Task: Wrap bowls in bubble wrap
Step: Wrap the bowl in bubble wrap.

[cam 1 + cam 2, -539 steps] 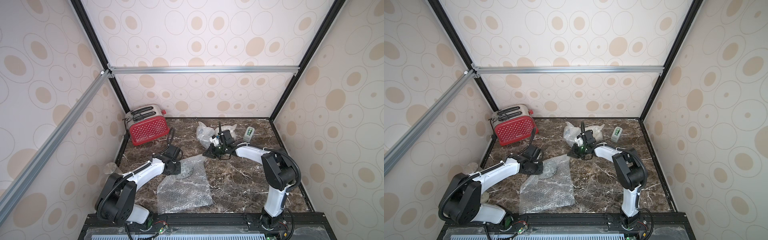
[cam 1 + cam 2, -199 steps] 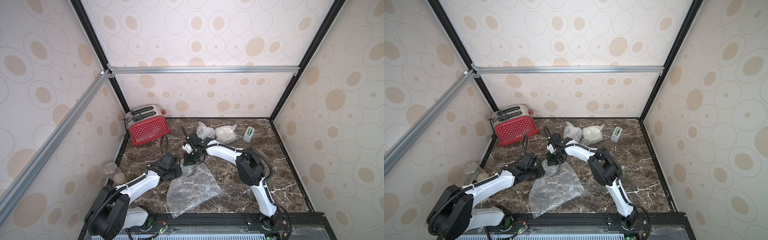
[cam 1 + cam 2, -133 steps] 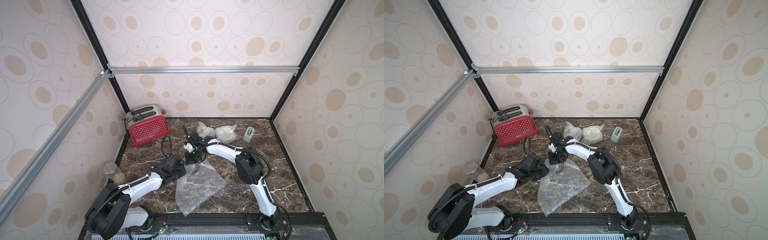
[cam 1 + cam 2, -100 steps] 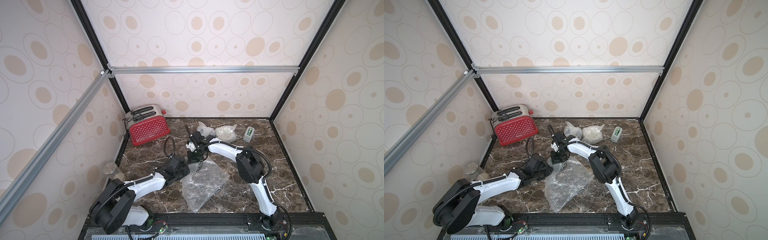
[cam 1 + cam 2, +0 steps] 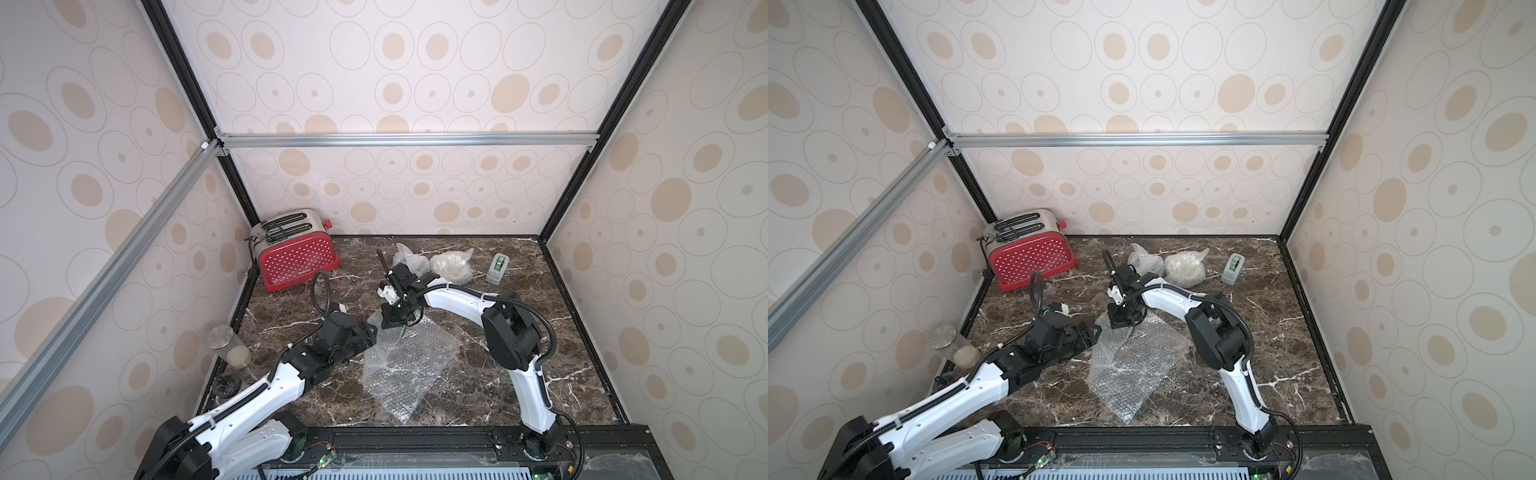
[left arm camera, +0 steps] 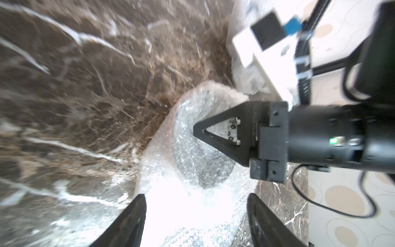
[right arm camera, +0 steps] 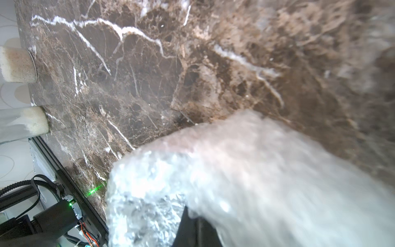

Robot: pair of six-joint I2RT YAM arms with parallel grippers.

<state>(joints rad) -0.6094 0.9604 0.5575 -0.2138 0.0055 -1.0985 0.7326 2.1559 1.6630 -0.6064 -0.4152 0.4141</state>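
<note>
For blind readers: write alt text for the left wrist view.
The black right tool, shut, pinches a clear bubble wrap sheet humped on the brown marble table. The left tool stands open astride it.

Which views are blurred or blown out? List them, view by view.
Left wrist view: the bubble wrap is blown out to white nearest the lens, and the marble table is smeared by motion blur. Right wrist view: the bubble wrap is out of focus and smeared, while the table is sharper farther off. Both top views: sharp and evenly lit, bubble wrap included.
</note>
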